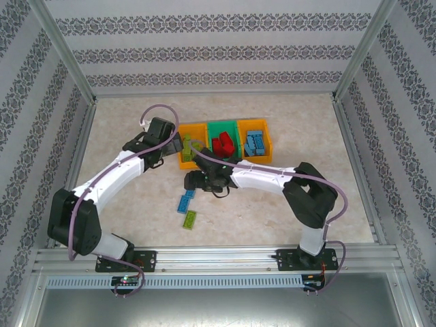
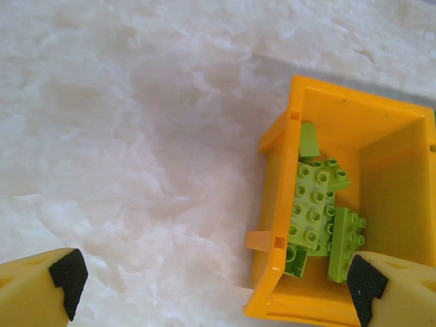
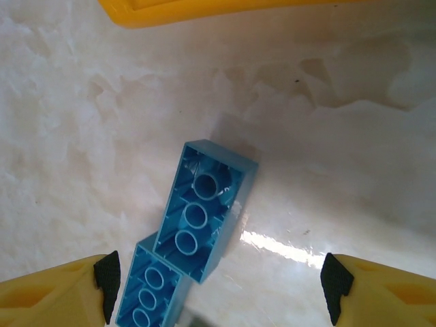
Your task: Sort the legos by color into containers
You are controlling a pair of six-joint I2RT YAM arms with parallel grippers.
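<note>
L gripper [image 2: 214, 283] is wide open, holding nothing, over the edge of the left orange bin [image 2: 402, 129] w/ lime legos [image 2: 315, 211] inside. R gripper [image 3: 218, 289] is open too, low over two blue legos [image 3: 204, 211] lying studs-down on the table [image 3: 340, 136]; bare room to their right. The lower one is cut off at the bottom. Red legos [image 1: 223, 144] sit in the green bin [image 1: 223, 124].

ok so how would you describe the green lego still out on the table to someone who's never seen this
Find the row of three bins on the far half of the table, then come toward the near edge to three loose bricks lying close together. It is the lime green brick, the nearest of the three; its neighbours are blue bricks.
</note>
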